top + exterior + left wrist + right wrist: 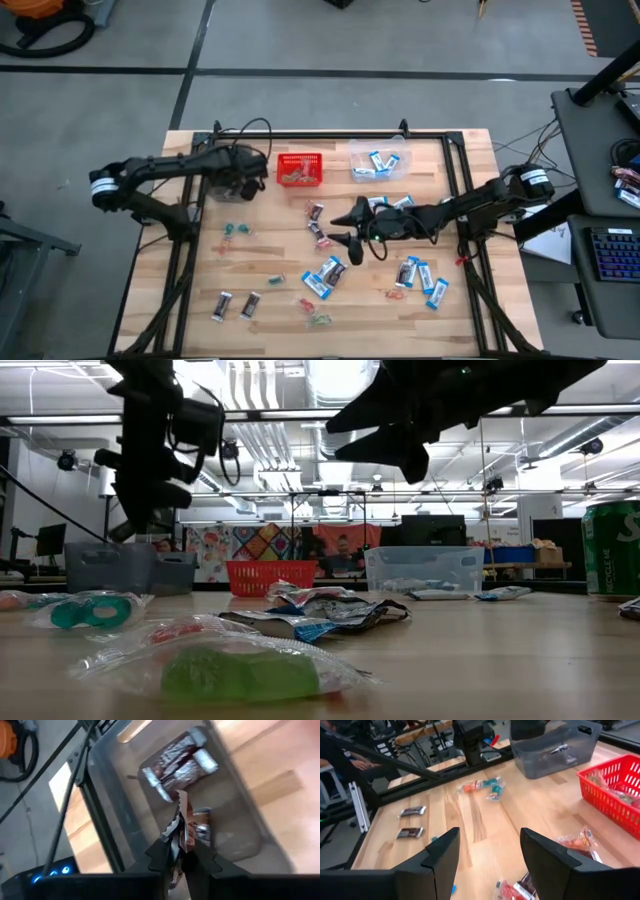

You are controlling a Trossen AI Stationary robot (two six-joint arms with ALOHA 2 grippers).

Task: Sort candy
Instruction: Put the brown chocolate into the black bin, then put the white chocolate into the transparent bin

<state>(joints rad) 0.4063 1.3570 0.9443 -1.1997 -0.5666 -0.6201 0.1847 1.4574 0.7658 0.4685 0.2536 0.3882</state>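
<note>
The left gripper (181,851) hangs over the grey bin (232,172) at the table's (270,255) far left, its fingers (159,855) pinched narrow on a brown bar (185,827) that stands on edge between them, above three more brown bars (177,765) lying on the bin floor. The right gripper (354,222) is out over the middle of the table, raised off the wood, its fingers (442,851) half open with nothing between them. Candy lies scattered across the boards: blue-and-white packets (420,275) near the right edge, another cluster of packets (325,275) just in front of the right gripper, two brown bars (235,305) at front left, green twist pieces (236,230) left of centre, and a red and green pair (318,318) at the front. A red basket (299,169) sits at the back centre with some sweets inside (their kind is hard to make out), and a clear bin (378,159) to its right holds several blue-and-white packets (377,160). In the low view a green sweet (240,672) in clear wrap lies closest, with a teal one (88,610) behind it to the left.
</note>
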